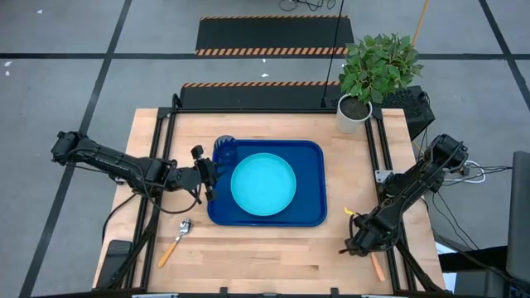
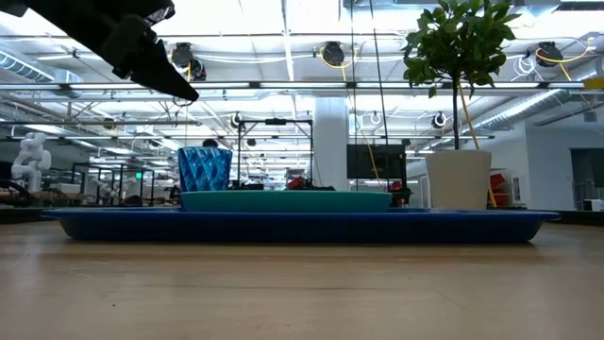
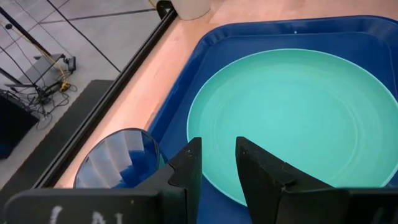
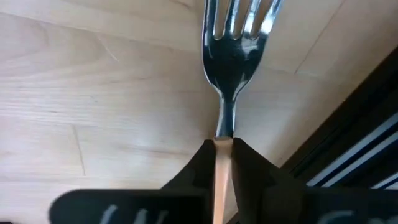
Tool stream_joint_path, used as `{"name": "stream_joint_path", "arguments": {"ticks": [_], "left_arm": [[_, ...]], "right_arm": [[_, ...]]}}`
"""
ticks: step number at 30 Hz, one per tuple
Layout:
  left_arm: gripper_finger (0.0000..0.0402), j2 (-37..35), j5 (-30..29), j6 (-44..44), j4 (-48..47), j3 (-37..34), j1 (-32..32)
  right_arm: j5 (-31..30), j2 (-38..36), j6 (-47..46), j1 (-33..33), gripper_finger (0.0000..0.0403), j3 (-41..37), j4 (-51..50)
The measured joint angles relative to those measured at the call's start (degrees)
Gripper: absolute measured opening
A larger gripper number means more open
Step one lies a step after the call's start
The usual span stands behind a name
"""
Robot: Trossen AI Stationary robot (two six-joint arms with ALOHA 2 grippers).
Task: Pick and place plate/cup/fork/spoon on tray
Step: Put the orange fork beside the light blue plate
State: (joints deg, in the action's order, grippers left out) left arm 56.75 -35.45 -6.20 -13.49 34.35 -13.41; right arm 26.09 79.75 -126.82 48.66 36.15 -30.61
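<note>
The right gripper (image 4: 222, 163) was clenched on the fork (image 4: 233, 56) by its orange handle, over the table (image 1: 273, 252) right of the tray (image 1: 310, 217). The spoon (image 1: 175, 240) lay on the wood left of the tray. Farther back, the left gripper (image 3: 217, 163), fingers slightly parted and empty, hovered over the tray's left edge beside the cup (image 1: 224, 149) and the plate (image 1: 262, 185), both on the tray.

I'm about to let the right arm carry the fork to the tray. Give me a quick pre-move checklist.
1. Right gripper clamped on the fork handle: ok.
2. Bare room in the tray for the fork: ok, to the right of the plate.
3. Cup already in the tray: ok, far left corner.
4. Left gripper away from the drop spot: ok, open at the tray's left edge.
5. Spoon placed: not ok, on the table.
</note>
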Motion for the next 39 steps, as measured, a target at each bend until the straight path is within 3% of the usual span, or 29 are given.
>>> {"name": "stream_joint_path", "arguments": {"ticks": [17, 23, 34, 39], "left_arm": [[0.0102, -0.98, 0.92, -0.56, -0.10, -0.04, -0.26], [0.0102, -1.01, 0.92, -0.61, 0.06, -0.04, -0.24], [0.0102, -1.01, 0.92, -1.71, 0.37, -0.04, -0.24], [0.0102, -1.01, 0.90, -2.49, 0.39, -0.04, -0.24]], "right_arm": [[-5.52, -4.22, -0.44, -0.65, 0.0010, 0.00, -0.25], [-12.46, -7.66, 0.83, -2.97, 0.0010, 0.01, -1.32], [-22.38, -9.81, 19.11, -15.39, 0.0010, 5.36, -13.75], [-24.93, -9.81, 28.00, -22.95, 0.0009, 5.69, -11.73]]}}
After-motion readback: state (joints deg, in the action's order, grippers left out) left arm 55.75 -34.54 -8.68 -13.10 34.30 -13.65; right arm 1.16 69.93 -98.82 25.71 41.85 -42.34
